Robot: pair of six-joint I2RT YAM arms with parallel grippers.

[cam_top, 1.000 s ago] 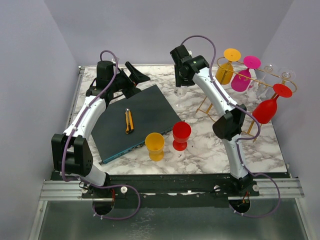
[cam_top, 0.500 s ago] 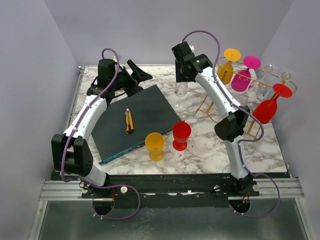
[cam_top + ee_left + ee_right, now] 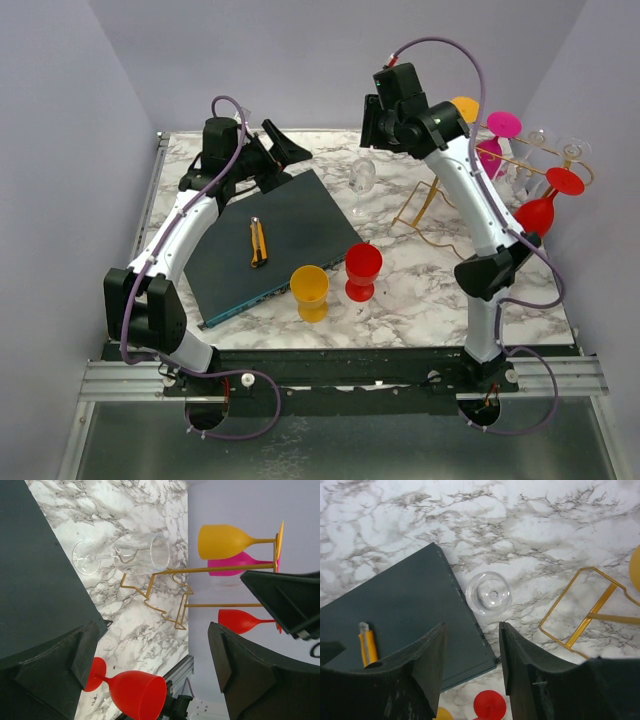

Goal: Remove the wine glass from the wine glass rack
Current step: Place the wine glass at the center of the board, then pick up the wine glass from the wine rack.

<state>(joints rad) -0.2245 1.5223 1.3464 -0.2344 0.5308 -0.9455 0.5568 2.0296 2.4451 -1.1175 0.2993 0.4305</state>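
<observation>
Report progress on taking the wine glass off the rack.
Done: the clear wine glass stands upright on the table beside the dark mat, off the wine glass rack. In hand: nothing; the right end effector hovers above it, jaws apart, empty. Left: probably just pulling back. A yellow glass, pink glass and red glass hang on the rack.

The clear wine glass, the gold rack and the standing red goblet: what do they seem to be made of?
Clear wine glass: glass or clear plastic; the marble shows through it, with glints. Wine glass rack: thin metal wire, shiny gold finish. Red goblet: probably plastic, opaque with a soft sheen; hard to be sure.
</observation>
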